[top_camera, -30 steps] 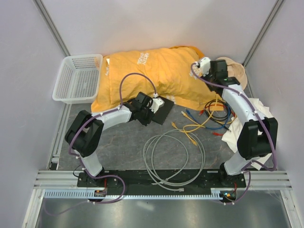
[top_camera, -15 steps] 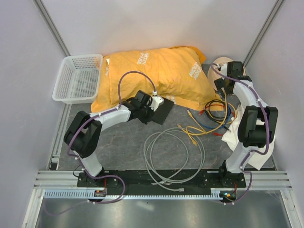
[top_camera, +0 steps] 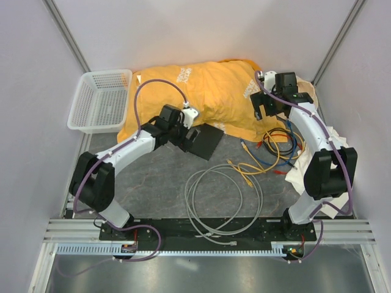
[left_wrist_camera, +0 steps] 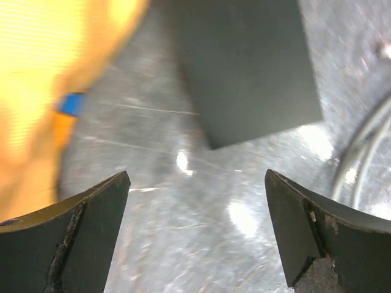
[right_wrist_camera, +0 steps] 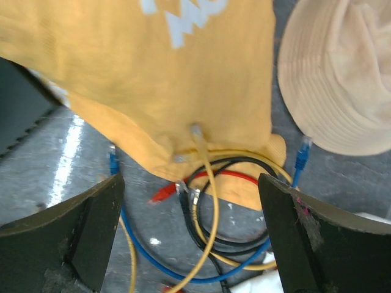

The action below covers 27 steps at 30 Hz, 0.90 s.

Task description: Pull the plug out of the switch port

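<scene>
The switch (top_camera: 206, 142) is a flat black box lying on the grey table in front of the yellow bag; in the left wrist view the switch (left_wrist_camera: 244, 67) shows only as a plain dark slab. Its port and any plug in it are hidden. My left gripper (top_camera: 188, 135) sits just left of the box, and in the wrist view the left gripper (left_wrist_camera: 197, 177) is open over bare table. My right gripper (top_camera: 264, 108) hangs at the bag's right end. Seen from its wrist, the right gripper (right_wrist_camera: 190, 177) is open above a tangle of loose cables (right_wrist_camera: 208, 201), holding nothing.
A white basket (top_camera: 101, 101) stands back left beside the yellow bag (top_camera: 195, 91). A grey cable coil (top_camera: 223, 198) lies front centre. Coloured cables (top_camera: 275, 146) sprawl right of the switch. A beige hat (top_camera: 307, 91) and white cloth (top_camera: 311, 162) lie along the right wall.
Both grippers have opened. The left arm drew back and to the left of the switch. The right gripper swung out over the hat, then back left over the cables.
</scene>
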Motion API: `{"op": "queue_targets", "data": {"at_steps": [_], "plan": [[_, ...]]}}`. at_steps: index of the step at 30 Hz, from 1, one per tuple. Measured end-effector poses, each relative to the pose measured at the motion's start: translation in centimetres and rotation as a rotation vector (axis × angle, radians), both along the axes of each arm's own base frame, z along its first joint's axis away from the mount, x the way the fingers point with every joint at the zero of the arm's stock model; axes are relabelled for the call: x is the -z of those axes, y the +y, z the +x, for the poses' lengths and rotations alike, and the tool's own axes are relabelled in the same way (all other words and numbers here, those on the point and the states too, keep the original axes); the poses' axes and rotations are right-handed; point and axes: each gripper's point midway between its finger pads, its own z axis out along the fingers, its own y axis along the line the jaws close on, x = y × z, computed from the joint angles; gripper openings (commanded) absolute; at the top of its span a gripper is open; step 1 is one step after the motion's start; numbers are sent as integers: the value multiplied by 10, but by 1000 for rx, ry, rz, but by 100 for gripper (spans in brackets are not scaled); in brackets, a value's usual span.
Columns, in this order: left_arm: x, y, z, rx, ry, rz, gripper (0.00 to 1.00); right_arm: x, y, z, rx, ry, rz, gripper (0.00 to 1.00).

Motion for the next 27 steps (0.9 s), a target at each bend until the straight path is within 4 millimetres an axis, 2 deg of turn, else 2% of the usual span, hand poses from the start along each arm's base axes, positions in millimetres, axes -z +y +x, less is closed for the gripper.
{"op": "queue_targets", "data": {"at_steps": [3, 6, 10, 14, 18, 27], "plan": [[-32, 13, 17, -49, -54, -37, 99, -10, 16, 2, -20, -20, 34, 98], [-68, 20, 29, -76, -127, -83, 99, -26, 21, 8, -15, -52, 62, 98], [-112, 19, 28, -70, -226, -147, 99, -48, 29, 16, -21, -104, 84, 98], [-141, 23, 27, -105, -296, -191, 99, -51, 41, 16, -42, -112, 96, 98], [-146, 28, 29, -151, -314, -201, 99, -51, 50, 14, -60, -110, 102, 98], [-123, 32, 24, -190, -257, -197, 99, -46, 54, 13, -69, -100, 100, 98]]}}
